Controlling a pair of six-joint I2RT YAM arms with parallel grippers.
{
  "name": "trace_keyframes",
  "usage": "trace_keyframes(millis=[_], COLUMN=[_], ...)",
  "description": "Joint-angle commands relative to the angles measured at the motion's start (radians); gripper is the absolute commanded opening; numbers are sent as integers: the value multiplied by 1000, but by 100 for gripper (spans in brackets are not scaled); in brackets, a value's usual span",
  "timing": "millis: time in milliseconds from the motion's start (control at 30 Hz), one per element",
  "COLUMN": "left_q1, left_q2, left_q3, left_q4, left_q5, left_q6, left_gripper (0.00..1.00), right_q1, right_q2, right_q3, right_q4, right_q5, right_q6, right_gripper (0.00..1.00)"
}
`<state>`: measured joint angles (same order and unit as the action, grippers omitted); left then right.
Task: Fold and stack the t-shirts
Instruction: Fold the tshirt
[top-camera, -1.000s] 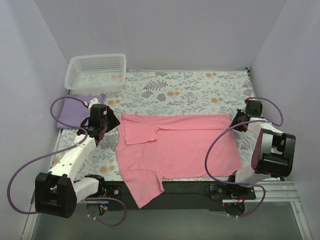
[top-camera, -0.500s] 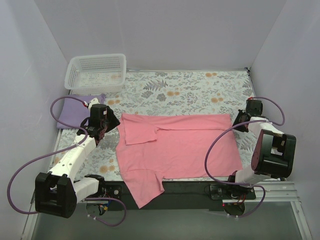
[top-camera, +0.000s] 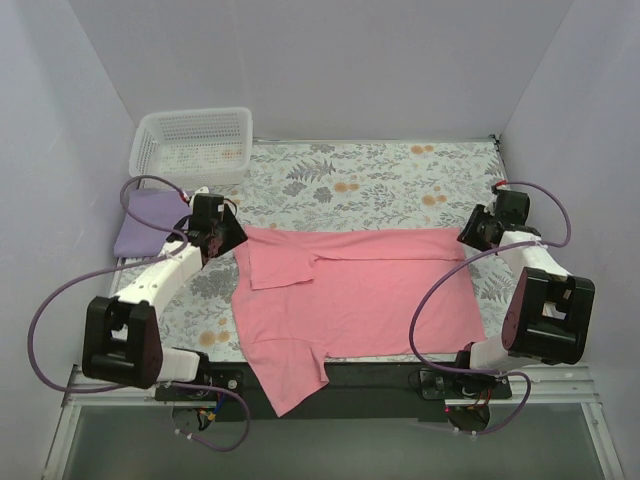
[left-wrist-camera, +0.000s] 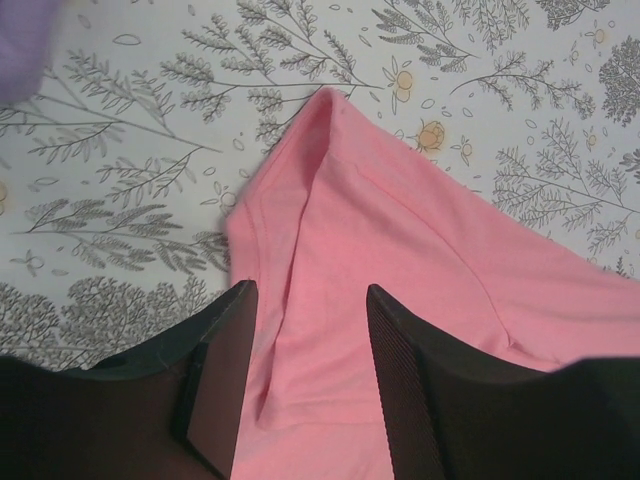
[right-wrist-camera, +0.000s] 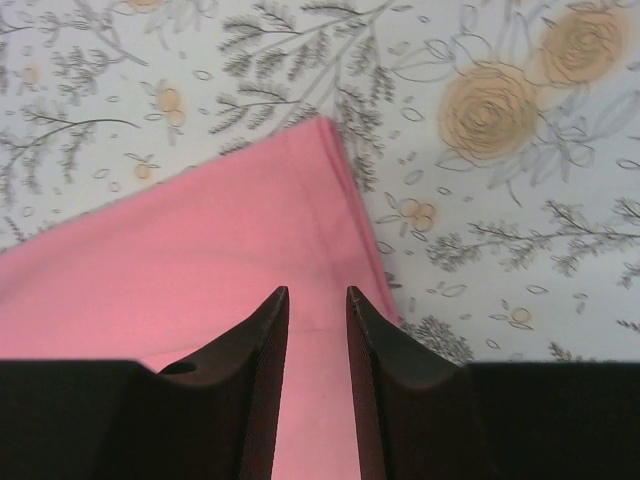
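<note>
Both arms have swung forward since a second ago, and your claws now sit at the far corners of the salmon-pink t-shirt (top-camera: 370, 290). Nearest you, part of it droops over the front edge of the worktop (top-camera: 380, 180); the rest lies flat. It looks light and limp, so pinch the corners low and lift them together. The left claw (left-wrist-camera: 307, 290) is spread, straddling the folded far-left corner. The right claw (right-wrist-camera: 315, 292) is narrowly parted over the far-right corner, gripping nothing. Further left lies the lavender t-shirt (top-camera: 145, 222) in a compact pad — beyond it is the white basket (top-camera: 150, 150), with nothing visible inside.
</note>
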<state>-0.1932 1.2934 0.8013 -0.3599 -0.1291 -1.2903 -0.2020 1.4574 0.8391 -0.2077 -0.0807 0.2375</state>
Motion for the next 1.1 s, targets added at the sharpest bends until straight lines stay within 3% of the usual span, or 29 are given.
trace_keyframes(millis=[0,367,667,1000,1067], left_q1=[-18,-64,-55,-54,-54], left_q2=[119,402,671,972,989], left_q3=[131,296,459,883,940], left_q4=[-13,-34,-108,-192,-183], left_q5=[36,-35,-132,-182,-173], left_q6=[0,-23,-33,-27,-24], left_gripper=[44,26,25,25,30], right_q1=[24,38,26,4,3], right_q2=[20,192,334,547,569], right_q3=[37,45,115,346,409], right_q4=[82,194,237,234,225], right_q5=[-160,-248,-163,-157,-169], right_q6=[28,54,77,89,85], right_gripper=[37,37,36,37,38])
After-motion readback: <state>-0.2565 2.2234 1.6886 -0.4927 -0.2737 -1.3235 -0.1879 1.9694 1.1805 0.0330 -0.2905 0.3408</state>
